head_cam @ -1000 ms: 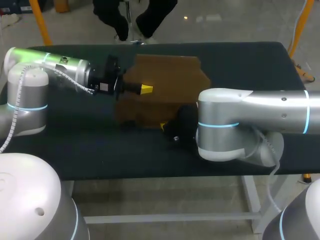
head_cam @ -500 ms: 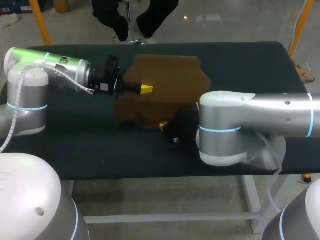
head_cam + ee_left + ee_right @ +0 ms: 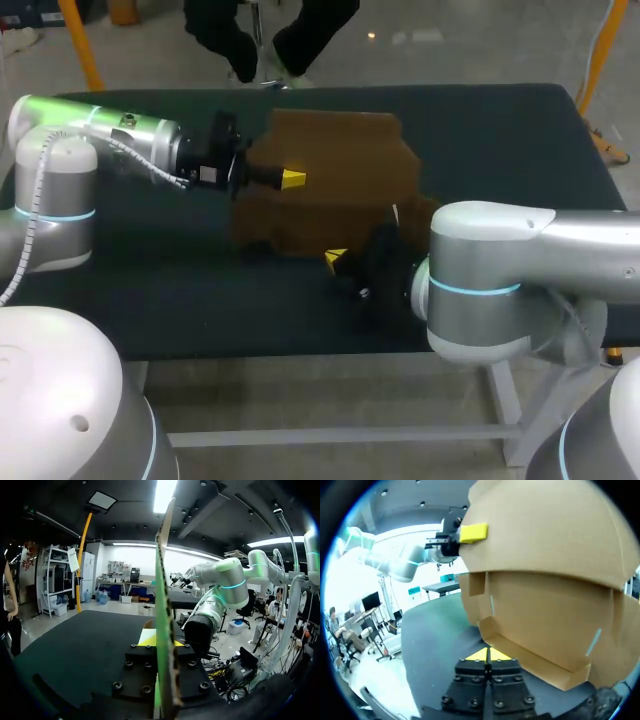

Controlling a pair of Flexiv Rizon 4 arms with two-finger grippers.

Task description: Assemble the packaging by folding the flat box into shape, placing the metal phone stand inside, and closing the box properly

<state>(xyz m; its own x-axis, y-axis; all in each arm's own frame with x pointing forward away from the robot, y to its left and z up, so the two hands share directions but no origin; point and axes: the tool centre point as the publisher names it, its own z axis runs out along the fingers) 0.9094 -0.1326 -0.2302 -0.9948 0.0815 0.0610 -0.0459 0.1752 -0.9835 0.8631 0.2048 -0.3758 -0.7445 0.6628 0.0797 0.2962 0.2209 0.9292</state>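
Dark tabletop (image 3: 150, 290) bears brown cardboard box (image 3: 340, 170), half-erected, toward 12 o'clock, folding step in hand: left gripper (image 3: 292, 179) seemingly clamps its 9 o'clock edge, right gripper (image 3: 335, 260), tips together, sits at 6 o'clock; next, lower flap (image 3: 530, 662) likely needs pressing upright.

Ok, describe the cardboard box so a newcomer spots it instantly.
On the dark table, look at its middle. The cardboard box stands there half folded, one panel pinched by the left claw; it alone is brown.
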